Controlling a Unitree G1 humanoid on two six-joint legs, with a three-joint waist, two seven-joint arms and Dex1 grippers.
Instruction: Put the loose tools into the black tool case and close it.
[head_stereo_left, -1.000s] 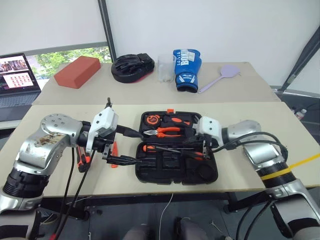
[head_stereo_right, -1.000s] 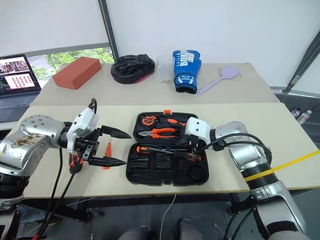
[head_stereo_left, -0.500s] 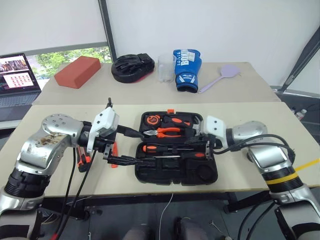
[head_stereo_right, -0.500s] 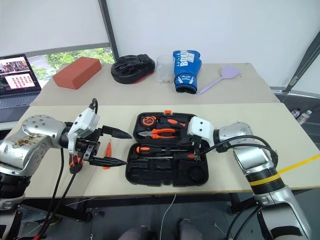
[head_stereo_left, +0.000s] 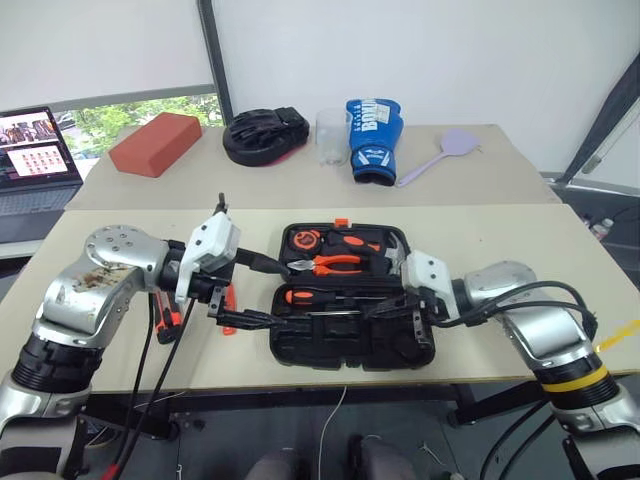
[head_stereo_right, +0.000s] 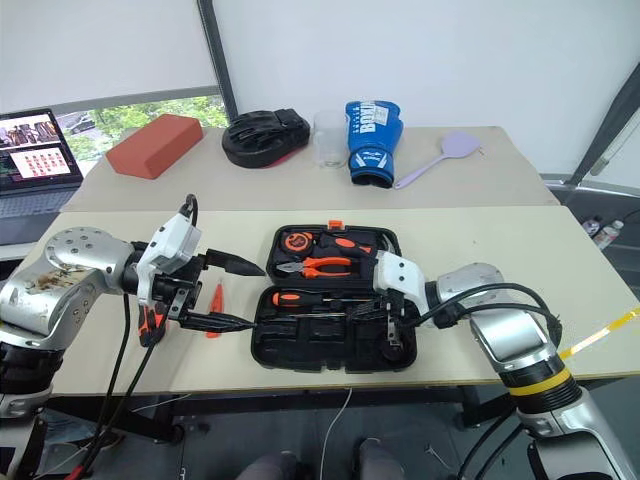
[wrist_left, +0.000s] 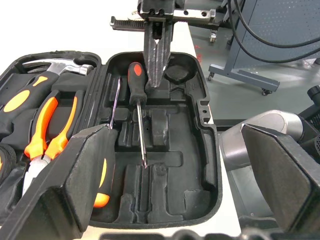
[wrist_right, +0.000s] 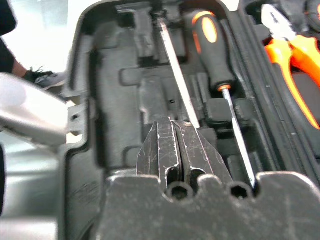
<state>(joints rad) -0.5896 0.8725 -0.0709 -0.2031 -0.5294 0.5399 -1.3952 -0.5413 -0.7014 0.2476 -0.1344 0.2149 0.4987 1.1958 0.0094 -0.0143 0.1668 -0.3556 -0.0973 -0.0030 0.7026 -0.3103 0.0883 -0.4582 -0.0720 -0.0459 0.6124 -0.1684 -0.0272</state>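
Observation:
The black tool case (head_stereo_left: 300, 345) lies open on the near table. Two screwdrivers (wrist_left: 136, 80) rest side by side in its front recesses, one with its handle (wrist_right: 210, 45) toward my right gripper. That gripper (head_stereo_left: 385, 308) is shut and empty, just above the case's front right part, also seen as (wrist_left: 156, 80). My left gripper (head_stereo_right: 250, 295) stands wide open at the case's left edge, pointing across it, with nothing between its fingers (wrist_left: 85, 185). A small orange tool (head_stereo_right: 215, 297) lies on the table just left of the case. Another orange-black item (head_stereo_left: 163, 318) shows partly under my left forearm.
Pliers (head_stereo_left: 335, 262), a tape measure (head_stereo_left: 303, 240) and a hammer (head_stereo_left: 372, 240) fill the case's rear half. On the far table are a red block (head_stereo_left: 155, 143), black mitt (head_stereo_left: 265, 135), clear cup (head_stereo_left: 331, 135), blue boxing glove (head_stereo_left: 373, 135), purple paddle (head_stereo_left: 445, 152) and a laptop (head_stereo_left: 35, 155).
My right gripper has drawn back toward the case's near edge and rolled a little, staying shut. The left gripper has kept still and open.

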